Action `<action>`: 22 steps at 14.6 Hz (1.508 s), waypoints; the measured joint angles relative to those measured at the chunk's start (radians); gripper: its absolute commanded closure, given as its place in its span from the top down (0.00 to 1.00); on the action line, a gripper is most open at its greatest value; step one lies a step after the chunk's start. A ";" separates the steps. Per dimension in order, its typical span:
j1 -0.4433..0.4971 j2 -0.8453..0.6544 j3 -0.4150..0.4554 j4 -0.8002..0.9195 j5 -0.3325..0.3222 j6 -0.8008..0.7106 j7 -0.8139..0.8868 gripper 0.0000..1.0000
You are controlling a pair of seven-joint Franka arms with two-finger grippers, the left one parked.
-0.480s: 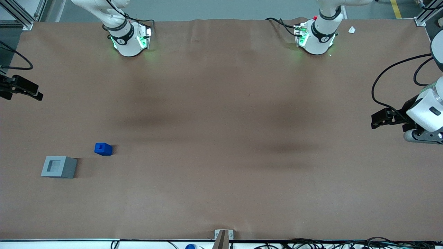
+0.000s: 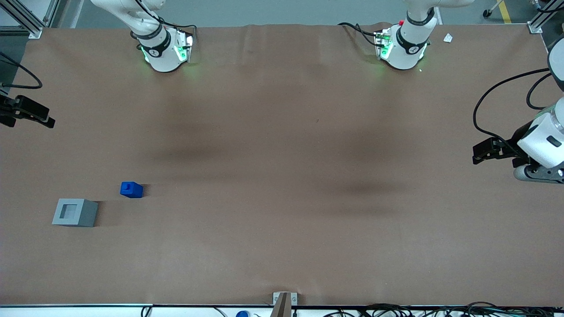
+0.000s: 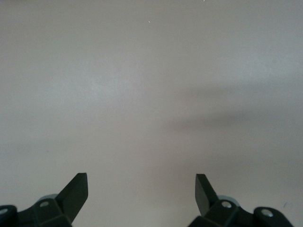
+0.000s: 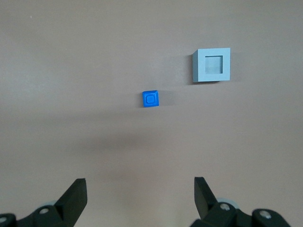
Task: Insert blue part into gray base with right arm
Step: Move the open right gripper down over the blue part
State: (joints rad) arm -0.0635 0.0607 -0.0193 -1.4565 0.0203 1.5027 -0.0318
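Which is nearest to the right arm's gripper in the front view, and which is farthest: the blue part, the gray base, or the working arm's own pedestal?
The open gripper hangs at the working arm's end of the table.
1. Working arm's pedestal: farther from the camera than the gripper; too close to call against the blue part.
2. Blue part: nearer the camera.
3. Gray base: nearest the camera, nearest to the gripper.

The right arm (image 2: 22,112) is cut off by the edge of the front view; only the black gripper (image 2: 49,122) end and a loop of cable show, and from there the finger gap cannot be made out (the wrist view settles it: the fingers (image 4: 75,194) stand wide apart). In that wrist view the gripper's body is cut off by the picture's edge. The depth of the gray base's (image 4: 211,65) recess cannot be judged.
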 measured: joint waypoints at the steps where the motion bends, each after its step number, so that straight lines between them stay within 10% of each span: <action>1: -0.001 0.000 0.000 0.000 0.000 0.000 0.000 1.00; 22: -0.042 0.203 0.010 -0.369 0.000 0.538 -0.028 1.00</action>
State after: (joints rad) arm -0.1054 0.2632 -0.0094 -1.8259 0.0200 2.0412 -0.0594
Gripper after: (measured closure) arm 0.000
